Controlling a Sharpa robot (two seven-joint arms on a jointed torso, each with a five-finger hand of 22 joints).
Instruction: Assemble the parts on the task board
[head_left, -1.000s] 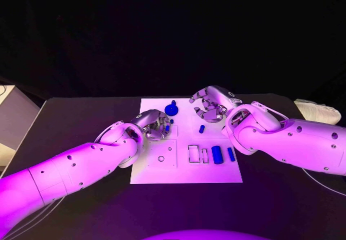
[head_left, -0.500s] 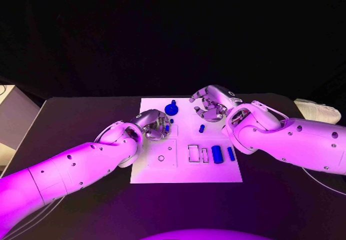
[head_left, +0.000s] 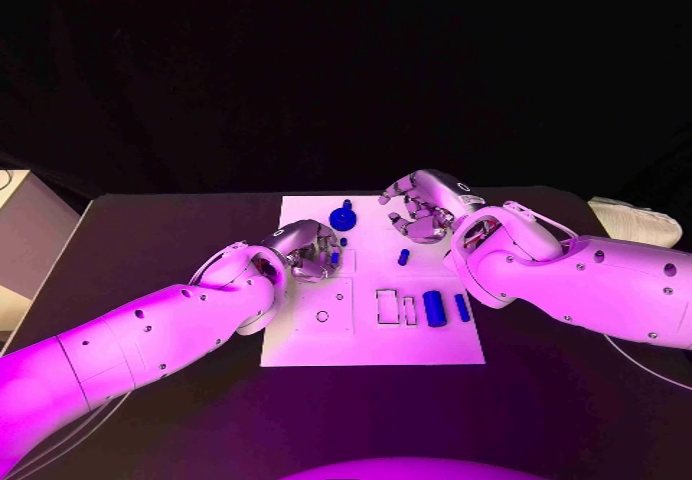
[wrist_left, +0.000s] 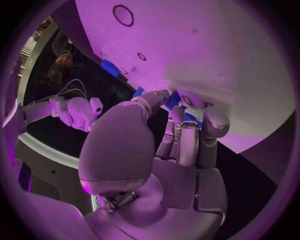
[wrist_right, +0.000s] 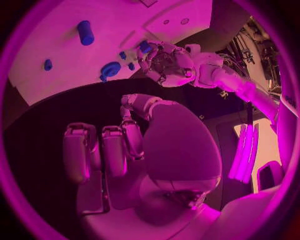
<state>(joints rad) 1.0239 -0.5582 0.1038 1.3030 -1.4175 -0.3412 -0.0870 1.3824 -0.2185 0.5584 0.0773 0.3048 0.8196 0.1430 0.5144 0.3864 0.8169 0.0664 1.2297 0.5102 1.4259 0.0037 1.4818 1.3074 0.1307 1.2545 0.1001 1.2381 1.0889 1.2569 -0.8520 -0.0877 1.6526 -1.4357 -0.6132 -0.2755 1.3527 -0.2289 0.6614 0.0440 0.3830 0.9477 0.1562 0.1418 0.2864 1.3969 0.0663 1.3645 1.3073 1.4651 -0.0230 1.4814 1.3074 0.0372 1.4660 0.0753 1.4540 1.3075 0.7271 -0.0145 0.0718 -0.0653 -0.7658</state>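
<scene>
1. Fingers (head_left: 320, 252) of the left hand (head_left: 303, 248) curl in around a small blue part (head_left: 335, 257) over the task board (head_left: 372, 345), seen from the head. The right hand (head_left: 421, 208) hangs above the board's far side with fingers bent and nothing in them. A round blue knob (head_left: 343, 216), a short peg (head_left: 404, 257) and two blue bars (head_left: 434, 308) sit on the board.
2. From the left wrist, the fingertips (wrist_left: 177, 109) pinch the blue part (wrist_left: 174, 99) tight, right over the white board (wrist_left: 206, 45). The head view shows this pinch.
3. From the right wrist, the right hand's fingers (wrist_right: 103, 150) are apart and hold nothing; the left hand (wrist_right: 164, 62) works across the board (wrist_right: 106, 45).
4. I think the step is putting this part in its hole. Next, the left hand opens and lets go of it
</scene>
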